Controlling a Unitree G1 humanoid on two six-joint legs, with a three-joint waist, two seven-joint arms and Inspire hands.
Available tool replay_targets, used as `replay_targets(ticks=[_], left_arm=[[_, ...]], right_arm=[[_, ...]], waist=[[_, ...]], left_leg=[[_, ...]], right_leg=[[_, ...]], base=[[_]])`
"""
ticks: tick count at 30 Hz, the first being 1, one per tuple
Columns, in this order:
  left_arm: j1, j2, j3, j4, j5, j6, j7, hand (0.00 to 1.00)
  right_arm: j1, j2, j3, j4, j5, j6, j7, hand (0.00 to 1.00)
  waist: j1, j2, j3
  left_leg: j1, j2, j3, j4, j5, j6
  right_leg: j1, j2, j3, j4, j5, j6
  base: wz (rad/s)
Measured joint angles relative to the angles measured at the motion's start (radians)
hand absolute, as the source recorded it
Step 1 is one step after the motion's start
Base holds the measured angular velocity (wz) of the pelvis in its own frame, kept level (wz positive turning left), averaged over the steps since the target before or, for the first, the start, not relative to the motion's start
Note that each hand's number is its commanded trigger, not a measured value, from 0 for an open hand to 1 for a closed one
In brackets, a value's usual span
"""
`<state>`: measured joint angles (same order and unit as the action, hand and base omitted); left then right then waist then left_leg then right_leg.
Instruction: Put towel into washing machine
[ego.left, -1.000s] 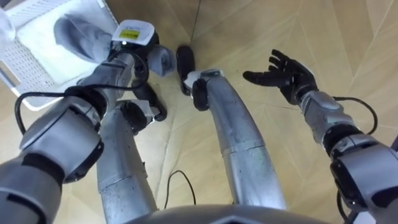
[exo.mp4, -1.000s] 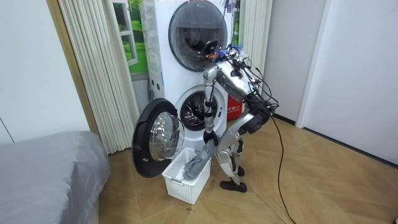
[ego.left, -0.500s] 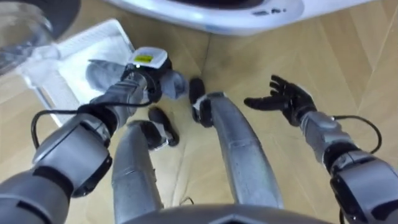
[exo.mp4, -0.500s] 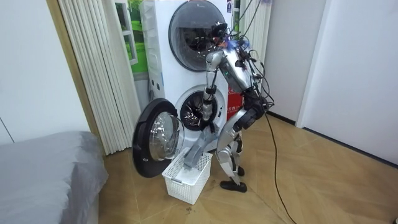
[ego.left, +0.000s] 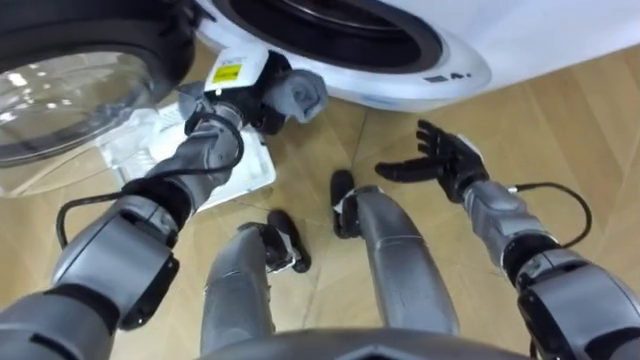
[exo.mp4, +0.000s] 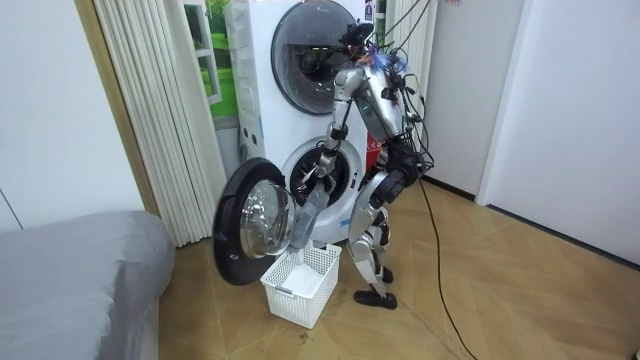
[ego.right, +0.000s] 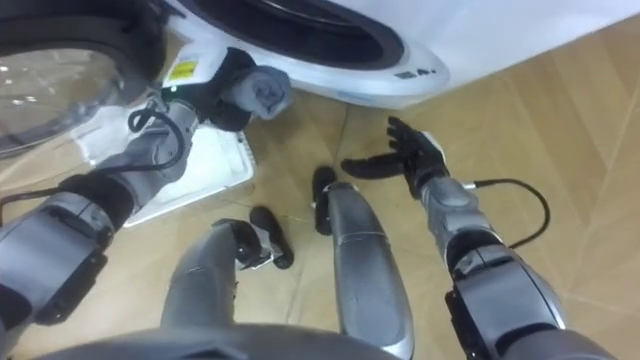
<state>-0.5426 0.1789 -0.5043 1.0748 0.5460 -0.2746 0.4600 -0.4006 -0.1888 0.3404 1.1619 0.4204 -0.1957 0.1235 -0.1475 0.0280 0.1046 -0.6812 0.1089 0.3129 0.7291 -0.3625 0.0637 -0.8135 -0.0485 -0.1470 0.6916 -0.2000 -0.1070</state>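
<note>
A grey towel (ego.left: 303, 95) is bunched in my left hand (ego.left: 258, 100), whose fingers are curled round it, just below the rim of the lower washing machine's round opening (ego.left: 330, 30). In the room view the towel (exo.mp4: 304, 218) hangs from that hand (exo.mp4: 312, 180) in front of the drum, above the white laundry basket (exo.mp4: 300, 285). My right hand (ego.left: 447, 160) hovers open over the wooden floor on the right, fingers spread and holding nothing. The machine's door (ego.left: 70, 60) stands open on the left.
The white basket (ego.left: 235, 175) sits on the floor under my left arm, beside the open door (exo.mp4: 255, 220). A second machine with a dark round door (exo.mp4: 315, 45) is stacked above. A curtain (exo.mp4: 150, 110) and a grey bed (exo.mp4: 70, 270) lie towards the room view's left.
I have straightened up from the basket. My left hand has lifted the towel out of the basket and up to the front of the lower drum. The right hand stays open.
</note>
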Motion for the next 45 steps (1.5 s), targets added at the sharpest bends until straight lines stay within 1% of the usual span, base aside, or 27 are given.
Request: replay_targets(ticks=[2,4,6,7,8,10,12,13,14,15,16,20,21,23,25,26,28,30,33,35,38,40,41,42,43,44,45], left_arm=[[0.023,-0.013,0.000,-0.031,-0.076,-0.018,-0.006,1.00],[0.043,-0.014,0.003,-0.069,-0.137,-0.018,-0.025,1.00],[0.061,-0.014,0.004,-0.102,-0.238,-0.019,-0.058,1.00],[0.076,-0.015,0.004,-0.126,-0.318,-0.019,-0.083,1.00],[0.088,-0.018,0.003,-0.143,-0.399,-0.026,-0.110,1.00],[0.107,-0.030,0.004,-0.164,-0.508,-0.042,-0.158,1.00],[0.126,-0.036,0.003,-0.186,-0.605,-0.051,-0.218,1.00],[0.135,-0.034,0.001,-0.210,-0.674,-0.051,-0.262,1.00],[0.135,-0.034,0.001,-0.223,-0.737,-0.052,-0.298,1.00],[0.135,-0.035,0.001,-0.228,-0.767,-0.052,-0.314,1.00],[0.136,-0.042,0.001,-0.237,-0.831,-0.052,-0.344,1.00],[0.136,-0.045,0.003,-0.309,-0.998,-0.052,-0.438,1.00],[0.136,-0.045,0.003,-0.319,-1.022,-0.052,-0.451,1.00],[0.139,-0.047,0.015,-0.361,-1.100,-0.052,-0.491,1.00],[0.139,-0.054,0.025,-0.387,-1.140,-0.052,-0.512,1.00],[0.139,-0.058,0.028,-0.394,-1.153,-0.052,-0.522,1.00],[0.139,-0.058,0.028,-0.398,-1.181,-0.050,-0.536,1.00],[0.139,-0.058,0.032,-0.399,-1.198,-0.041,-0.554,1.00],[0.139,-0.057,0.032,-0.400,-1.271,-0.018,-0.601,1.00],[0.139,-0.057,0.031,-0.400,-1.373,0.015,-0.653,1.00],[0.140,-0.057,0.029,-0.400,-1.483,0.055,-0.699,1.00],[0.141,-0.059,0.027,-0.400,-1.538,0.078,-0.717,1.00],[0.141,-0.059,0.011,-0.400,-1.589,0.092,-0.725,1.00],[0.142,-0.059,0.004,-0.400,-1.616,0.102,-0.733,1.00],[0.143,-0.059,-0.009,-0.400,-1.656,0.117,-0.749,1.00],[0.143,-0.059,-0.011,-0.400,-1.667,0.126,-0.758,1.00],[0.143,-0.058,-0.012,-0.399,-1.695,0.144,-0.772,1.00]], right_arm=[[0.003,-0.001,0.012,-0.032,0.000,0.002,0.003,0.00],[0.009,0.006,0.021,-0.067,-0.007,-0.002,0.003,0.00],[0.011,0.016,0.024,-0.076,-0.021,-0.003,0.010,0.00],[0.011,0.019,0.032,-0.076,-0.021,-0.003,0.015,0.00],[0.015,0.021,0.037,-0.078,-0.021,-0.003,0.022,0.00],[0.022,0.022,0.060,-0.079,-0.038,-0.012,0.023,0.00],[0.032,0.024,0.068,-0.079,-0.047,-0.018,0.034,0.00],[0.035,0.024,0.069,-0.079,-0.048,-0.022,0.042,0.00],[0.036,0.023,0.070,-0.079,-0.055,-0.023,0.044,0.00],[0.037,0.023,0.070,-0.079,-0.057,-0.023,0.044,0.00],[0.041,0.023,0.069,-0.080,-0.064,-0.023,0.047,0.00],[0.048,0.024,0.069,-0.084,-0.071,-0.026,0.068,0.00],[0.048,0.024,0.069,-0.084,-0.071,-0.028,0.072,0.00],[0.051,0.025,0.069,-0.087,-0.081,-0.034,0.078,0.00],[0.062,0.025,0.069,-0.096,-0.085,-0.038,0.079,0.00],[0.070,0.025,0.069,-0.097,-0.086,-0.042,0.082,0.00],[0.080,0.025,0.072,-0.096,-0.085,-0.043,0.084,0.00],[0.085,0.025,0.071,-0.097,-0.086,-0.043,0.087,0.00],[0.088,0.026,0.072,-0.098,-0.076,-0.042,0.100,0.00],[0.087,0.030,0.069,-0.109,-0.080,-0.038,0.114,0.00],[0.084,0.034,0.047,-0.117,-0.124,-0.020,0.121,0.00],[0.084,0.034,0.047,-0.122,-0.132,-0.017,0.121,0.00],[0.084,0.034,0.048,-0.122,-0.131,-0.011,0.121,0.03],[0.084,0.034,0.049,-0.122,-0.129,-0.007,0.121,0.39],[0.083,0.034,0.049,-0.122,-0.130,0.003,0.121,1.00],[0.082,0.034,0.048,-0.121,-0.130,0.006,0.121,1.00],[0.077,0.033,0.046,-0.116,-0.133,0.017,0.120,1.00]], waist=[[0.019,-0.001,-0.0007],[0.023,-0.003,-0.0019],[0.027,-0.005,-0.0071],[0.030,-0.006,-0.0144],[0.038,-0.009,-0.0243],[0.046,-0.016,-0.0321],[0.055,-0.019,-0.0357],[0.059,-0.021,-0.0388],[0.060,-0.021,-0.0390],[0.060,-0.021,-0.0391],[0.061,-0.022,-0.0394],[0.074,-0.022,-0.0410],[0.075,-0.021,-0.0417],[0.082,-0.018,-0.0442],[0.089,-0.018,-0.0457],[0.095,-0.014,-0.0491],[0.097,-0.011,-0.0512],[0.101,-0.011,-0.0512],[0.101,-0.011,-0.0512],[0.097,-0.011,-0.0513],[0.097,-0.011,-0.0514],[0.094,-0.011,-0.0519],[0.091,-0.009,-0.0535],[0.090,-0.009,-0.0545],[0.091,-0.009,-0.0549],[0.091,-0.009,-0.0549],[0.090,-0.009,-0.0550]], left_leg=[[0.005,-0.001,0.000,-0.001,0.000,0.000],[0.006,-0.002,-0.001,0.000,0.002,0.002],[0.009,-0.002,0.000,0.001,0.002,0.002],[0.010,-0.003,0.000,0.001,0.002,0.002],[0.011,-0.003,0.000,0.001,0.002,0.002],[0.021,-0.001,-0.003,0.002,0.002,0.002],[0.033,0.002,-0.006,0.003,0.002,0.002],[0.033,0.002,-0.006,0.001,0.002,0.002],[0.032,0.002,-0.006,0.002,0.002,0.003],[0.031,0.002,-0.006,0.001,0.003,0.004],[0.031,0.001,-0.006,-0.001,0.004,0.007],[0.031,0.001,-0.007,-0.003,0.005,0.012],[0.031,0.001,-0.007,-0.004,0.005,0.013],[0.033,0.007,-0.005,-0.010,0.009,0.014],[0.038,0.012,0.001,-0.017,0.011,0.014],[0.040,0.015,0.003,-0.021,0.011,0.014],[0.043,0.017,0.002,-0.022,0.011,0.014],[0.043,0.017,0.002,-0.022,0.011,0.014],[0.042,0.016,0.000,-0.022,0.011,0.014],[0.039,0.016,-0.006,-0.020,0.011,0.014],[0.038,0.015,-0.011,-0.020,0.012,0.013],[0.038,0.015,-0.012,-0.021,0.012,0.013],[0.038,0.015,-0.017,-0.021,0.012,0.013],[0.038,0.015,-0.018,-0.021,0.012,0.012],[0.038,0.015,-0.020,-0.021,0.012,0.012],[0.038,0.015,-0.021,-0.021,0.012,0.012],[0.038,0.015,-0.022,-0.021,0.012,0.012]], right_leg=[[0.004,-0.003,-0.002,0.002,0.000,0.000],[0.006,-0.005,-0.004,0.003,0.001,0.000],[0.009,-0.005,-0.004,0.003,0.001,0.000],[0.010,-0.006,-0.004,0.003,0.001,0.000],[0.011,-0.006,-0.004,0.002,0.001,0.000],[0.024,-0.004,-0.006,-0.001,0.002,0.001],[0.042,-0.001,-0.010,-0.010,0.003,0.002],[0.043,-0.001,-0.010,-0.014,0.007,0.003],[0.043,-0.003,-0.013,-0.015,0.010,0.004],[0.044,-0.003,-0.013,-0.015,0.011,0.005],[0.045,-0.005,-0.013,-0.015,0.013,0.006],[0.048,-0.006,-0.015,-0.020,0.023,0.008],[0.050,-0.006,-0.017,-0.022,0.025,0.007],[0.055,0.002,-0.018,-0.041,0.037,0.006],[0.061,0.008,-0.015,-0.056,0.045,0.007],[0.066,0.012,-0.014,-0.065,0.049,0.007],[0.072,0.014,-0.017,-0.071,0.051,0.007],[0.072,0.014,-0.016,-0.071,0.050,0.007],[0.072,0.014,-0.016,-0.072,0.051,0.007],[0.073,0.013,-0.023,-0.073,0.051,0.007],[0.075,0.012,-0.027,-0.076,0.051,0.007],[0.076,0.012,-0.028,-0.078,0.051,0.007],[0.080,0.013,-0.033,-0.081,0.051,0.007],[0.082,0.013,-0.034,-0.083,0.051,0.007],[0.084,0.013,-0.036,-0.084,0.051,0.007],[0.084,0.013,-0.036,-0.085,0.051,0.007],[0.085,0.013,-0.038,-0.087,0.051,0.007]], base=[[0.02],[0.04],[0.00],[0.00],[0.00],[0.00],[0.00],[0.00],[0.00],[0.00],[0.00],[0.00],[0.00],[-0.05],[-0.11],[-0.11],[-0.02],[0.00],[0.00],[0.06],[0.05],[0.00],[0.03],[0.05],[0.03],[0.00],[0.00]])
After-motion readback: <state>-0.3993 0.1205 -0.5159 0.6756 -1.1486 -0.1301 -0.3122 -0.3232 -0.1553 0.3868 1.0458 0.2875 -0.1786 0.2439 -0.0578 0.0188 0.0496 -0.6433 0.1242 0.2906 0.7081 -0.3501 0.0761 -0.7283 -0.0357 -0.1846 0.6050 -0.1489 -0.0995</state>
